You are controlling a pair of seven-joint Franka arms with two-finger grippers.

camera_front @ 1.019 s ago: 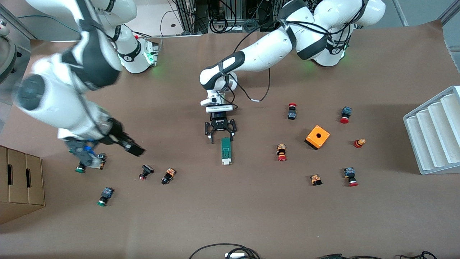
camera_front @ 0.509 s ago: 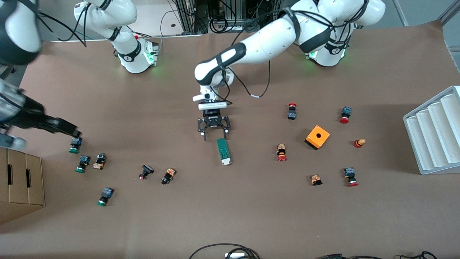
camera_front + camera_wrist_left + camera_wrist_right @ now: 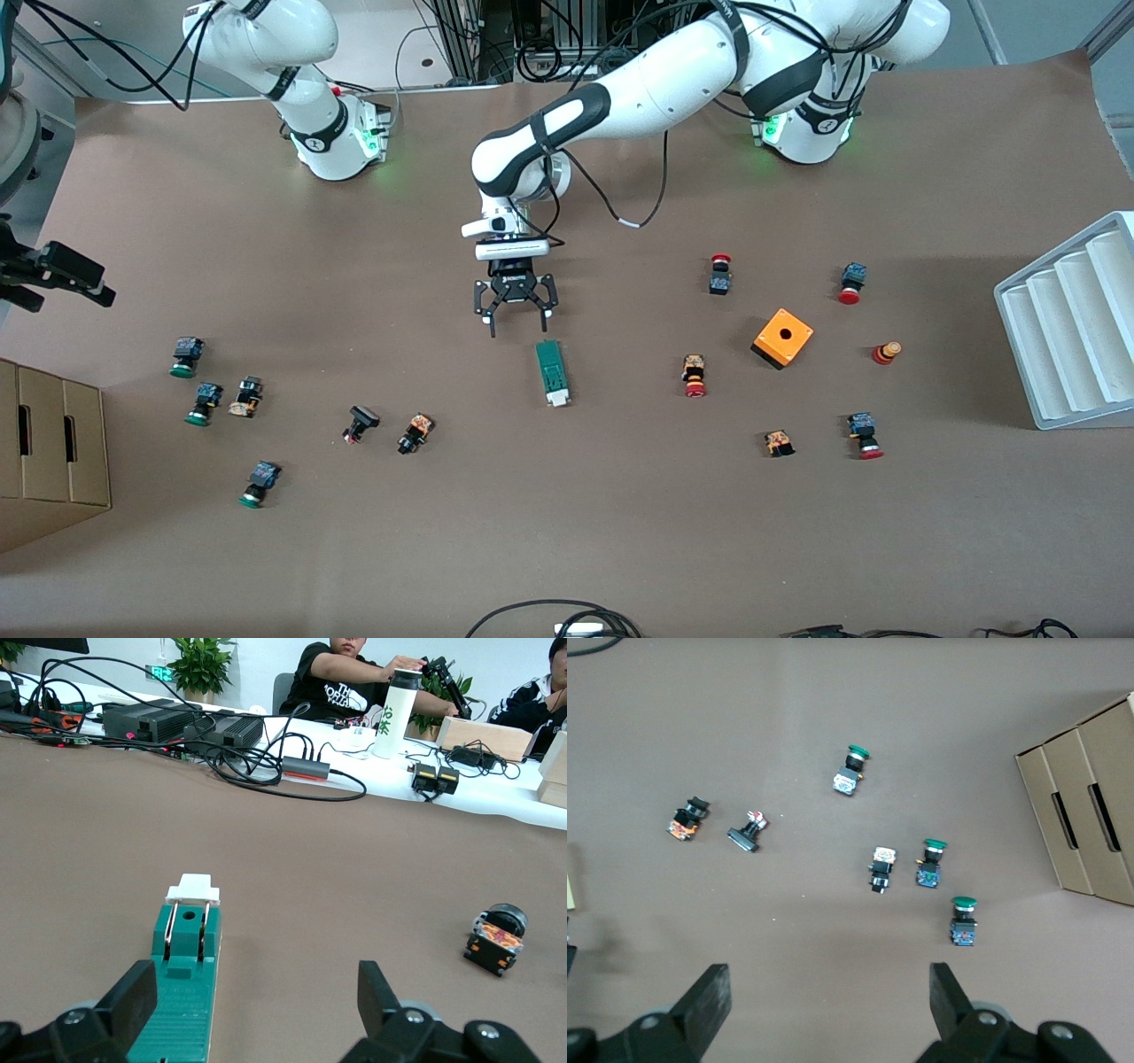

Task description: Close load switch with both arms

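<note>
Left gripper (image 3: 515,312) spread wide, empty, low over bare table just farther from the front camera than the load switch (image 3: 553,373). Switch lies flat mid-table, apart from my fingers (image 3: 133,994), white lever end (image 3: 192,889) toward the camera. Right gripper (image 3: 824,1010) also spread, empty, high over the right arm's end of the table, above the green-capped push buttons (image 3: 928,862) near the cardboard box (image 3: 49,447).
</note>
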